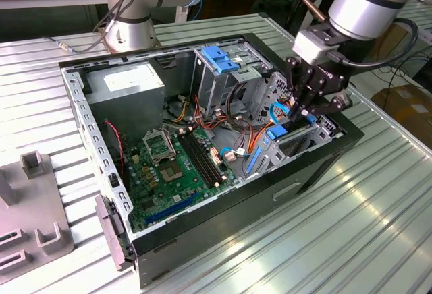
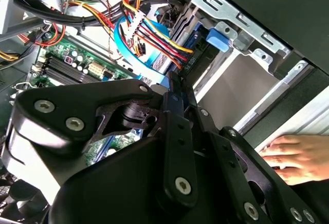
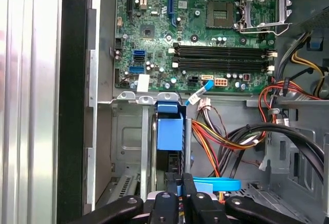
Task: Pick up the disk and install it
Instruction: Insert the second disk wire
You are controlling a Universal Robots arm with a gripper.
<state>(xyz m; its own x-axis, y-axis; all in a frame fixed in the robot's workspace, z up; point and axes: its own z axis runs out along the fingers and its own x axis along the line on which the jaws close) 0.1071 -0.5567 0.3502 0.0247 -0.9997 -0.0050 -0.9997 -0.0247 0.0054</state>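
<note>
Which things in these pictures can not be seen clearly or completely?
- The disk: in the first wrist view the gripper covers its near end; how deep it sits in the bay is hidden.
- The hand: cut by the second wrist view's edge.
- The grey block: cut by the exterior view's left edge.

The disk [image 3: 169, 134] is standing on edge, dropped down into the drive bay at the exterior view's right end of the open case. You mostly see its blue carrier frame [image 1: 277, 132] and a thin dark edge between the metal bay walls.
</note>
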